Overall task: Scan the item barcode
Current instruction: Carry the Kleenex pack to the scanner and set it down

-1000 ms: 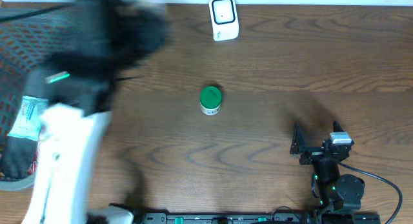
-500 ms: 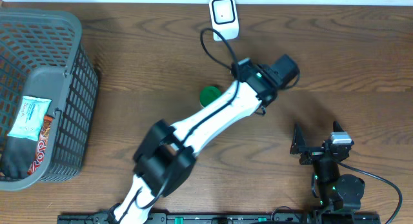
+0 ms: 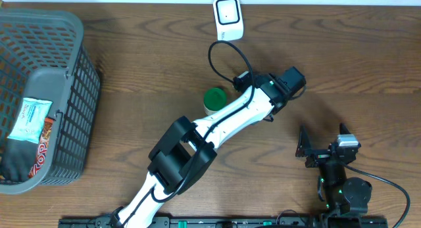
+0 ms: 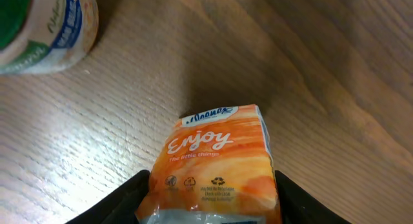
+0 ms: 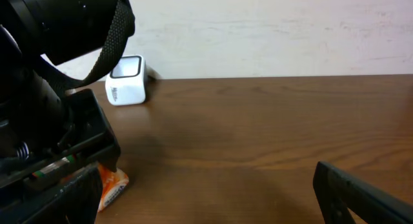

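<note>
An orange "Enjoy" packet (image 4: 216, 162) sits between the black fingers of my left gripper (image 4: 211, 188), which is shut on it. The packet's free end points down at the wood; in the right wrist view the orange packet (image 5: 111, 185) hangs just above or on the table. From overhead the left gripper (image 3: 289, 80) is right of the green-lidded jar (image 3: 214, 100) and below the white scanner (image 3: 228, 18), and it hides the packet. My right gripper (image 3: 309, 148) rests open near the front right, nothing between its fingers.
A grey basket (image 3: 72, 70) at the far left holds a pale blue pouch (image 3: 29, 119) and other packs. The green-lidded jar (image 4: 45, 30) stands close to the held packet. The scanner (image 5: 126, 81) stands by the back wall.
My left arm swung from over the basket at the left across the table to right of the jar, carrying the orange packet. The right arm stayed still.
</note>
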